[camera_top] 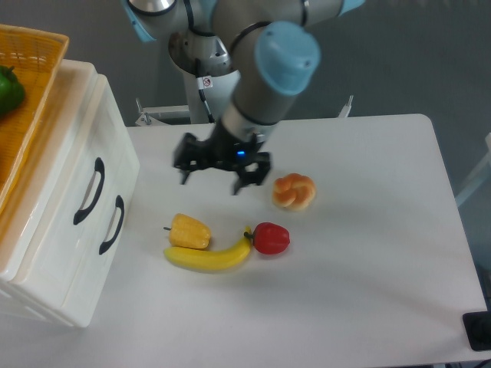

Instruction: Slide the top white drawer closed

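The white cabinet stands at the left edge of the table. The top white drawer (65,180) carries the upper black curved handle (88,192). Its front looks about level with the lower white drawer (92,253), and I see no gap. My gripper (209,184) hangs over the table to the right of the cabinet, well clear of both handles. Its fingers (184,172) point down, spread apart and holding nothing.
An orange wicker basket (31,69) with a green pepper (8,90) sits on top of the cabinet. On the table lie a yellow pepper (189,231), a banana (209,258), a red pepper (270,238) and a bread roll (294,191).
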`<state>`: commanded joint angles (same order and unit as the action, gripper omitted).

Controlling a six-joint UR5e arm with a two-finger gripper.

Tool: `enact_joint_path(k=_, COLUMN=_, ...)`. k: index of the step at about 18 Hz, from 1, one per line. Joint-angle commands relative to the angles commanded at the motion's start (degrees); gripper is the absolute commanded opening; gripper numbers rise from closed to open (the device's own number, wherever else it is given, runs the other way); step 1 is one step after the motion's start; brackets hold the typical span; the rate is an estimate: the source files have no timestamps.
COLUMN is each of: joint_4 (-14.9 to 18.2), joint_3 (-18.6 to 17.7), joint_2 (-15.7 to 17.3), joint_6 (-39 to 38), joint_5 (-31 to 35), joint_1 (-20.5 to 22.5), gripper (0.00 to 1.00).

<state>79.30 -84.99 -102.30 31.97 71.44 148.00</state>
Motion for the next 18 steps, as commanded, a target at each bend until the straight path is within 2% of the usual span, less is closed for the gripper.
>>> enact_joint_path(k=2, joint_4=-2.21, joint_3=-0.09, joint_2=-1.14, joint_6=7.11, joint_5=2.98, joint_1=1.76, gripper=1.0)
enact_joint_path(k=7, joint_4=-2.48, joint_3=-0.7, joint_2=-3.95, joint_6=18.9, joint_5=10.63, joint_1=5.02, gripper=1.0)
enact_joint_path(k=11, joint_4=-3.79, joint_3=-0.62, joint_2=-6.76, joint_6=32.77, joint_5=16.96, joint_1=5.28, gripper=1.0)
enact_joint_path(k=13, joint_4=-6.51, joint_3=-0.62, joint_2=-8.61, joint_6=39.54, joint_5=18.03, joint_1=5.37, gripper=1.0)
enact_joint_path(k=15, joint_4=-6.78, joint_3=-0.7, joint_2=-9.67, joint_6=44.04, joint_5=18.03, joint_1=5.37, gripper=1.0)
enact_joint_path(k=18, joint_4=-6.87, joint_3=-0.7, joint_2=-9.94, joint_6=45.2, joint_5=18.03, joint_1=5.37, gripper=1.0)
